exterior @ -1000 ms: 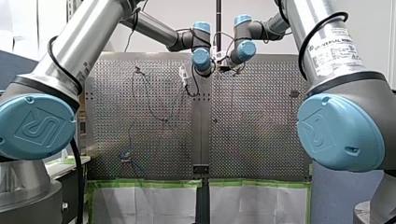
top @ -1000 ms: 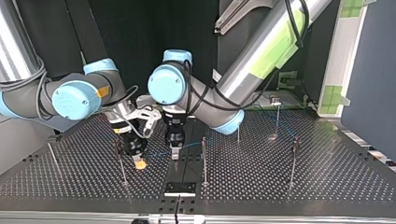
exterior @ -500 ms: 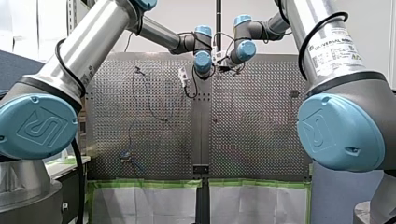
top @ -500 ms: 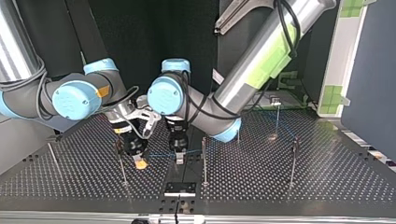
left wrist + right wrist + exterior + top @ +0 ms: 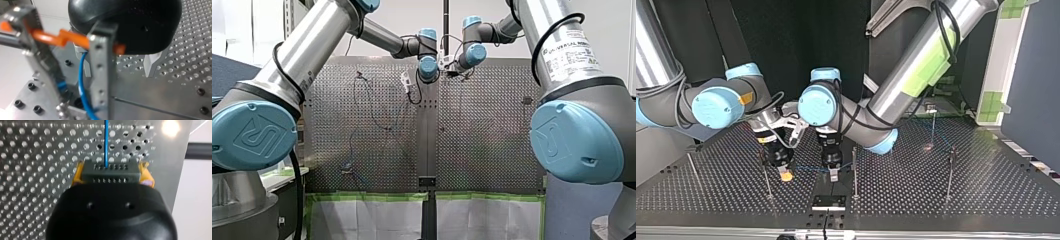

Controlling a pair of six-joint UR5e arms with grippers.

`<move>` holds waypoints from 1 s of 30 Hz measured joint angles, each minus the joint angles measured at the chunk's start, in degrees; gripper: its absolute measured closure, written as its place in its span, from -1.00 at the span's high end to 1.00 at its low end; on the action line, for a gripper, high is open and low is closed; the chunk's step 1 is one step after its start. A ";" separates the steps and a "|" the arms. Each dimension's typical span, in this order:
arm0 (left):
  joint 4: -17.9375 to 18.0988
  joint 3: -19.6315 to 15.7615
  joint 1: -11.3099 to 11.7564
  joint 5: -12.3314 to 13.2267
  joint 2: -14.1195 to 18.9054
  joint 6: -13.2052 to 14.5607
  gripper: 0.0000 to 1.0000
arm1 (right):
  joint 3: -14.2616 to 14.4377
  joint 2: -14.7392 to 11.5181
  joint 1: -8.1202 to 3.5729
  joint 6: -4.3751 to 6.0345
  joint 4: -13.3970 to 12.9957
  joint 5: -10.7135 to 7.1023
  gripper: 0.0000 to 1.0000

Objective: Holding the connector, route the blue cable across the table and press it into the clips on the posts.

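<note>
My right gripper [image 5: 111, 178] has its yellow pads shut on the dark connector [image 5: 110, 173], and the blue cable [image 5: 106, 142] runs straight out ahead of it. In the top view this gripper [image 5: 785, 174] hangs just above the table beside a thin post [image 5: 766, 175]. The cable [image 5: 808, 168] stretches from it to my left gripper [image 5: 834, 173], which stands open next to the middle post [image 5: 854, 170]. From the left wrist, the cable [image 5: 81, 82] curves down beside a metal post [image 5: 101, 75] with an orange clip [image 5: 62, 38], close to one pale finger [image 5: 152, 63].
More clip posts stand at the top view's right [image 5: 950, 172], far right [image 5: 933, 120] and left [image 5: 693, 170]. A small black plate [image 5: 828, 202] lies at the near edge of the perforated table [image 5: 986, 195]. In the front view, slack cable [image 5: 372, 110] loops over the table's left half.
My left gripper has moved down and toward the top view's near edge, closer to the middle post, with the cable along it. My right gripper has held still.
</note>
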 joint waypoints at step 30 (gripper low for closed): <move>-0.81 0.03 -1.33 -5.25 0.03 0.82 -1.00 | 0.01 0.09 -0.23 0.35 0.08 -0.09 -1.00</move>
